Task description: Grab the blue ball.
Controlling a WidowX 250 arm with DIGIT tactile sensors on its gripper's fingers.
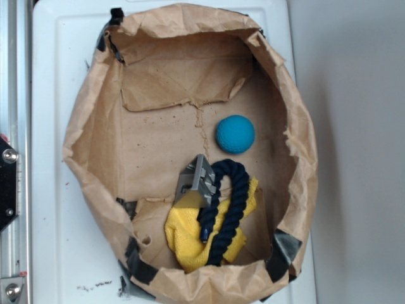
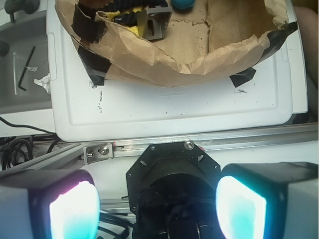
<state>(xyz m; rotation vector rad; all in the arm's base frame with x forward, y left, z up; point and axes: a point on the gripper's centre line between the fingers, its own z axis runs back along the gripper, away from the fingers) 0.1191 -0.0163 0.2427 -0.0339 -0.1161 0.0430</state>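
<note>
The blue ball (image 1: 235, 134) is a small teal sphere lying on the floor of a torn brown paper bag (image 1: 82, 133), right of centre and just above the rope. In the wrist view only the bottom of the blue ball (image 2: 183, 4) shows at the top edge. My gripper (image 2: 157, 209) does not appear in the exterior view. In the wrist view it is open, its two glowing pads (image 2: 72, 211) wide apart with nothing between them. It hangs over the robot's black base mount (image 2: 172, 169), well short of the bag.
Inside the bag lie a dark navy rope (image 1: 228, 202), a yellow cloth (image 1: 183, 237) and a grey block (image 1: 196, 180). The bag sits on a white board (image 1: 50, 95). An aluminium rail (image 2: 199, 142) runs between board and base. An Allen key (image 2: 25, 69) lies at the left.
</note>
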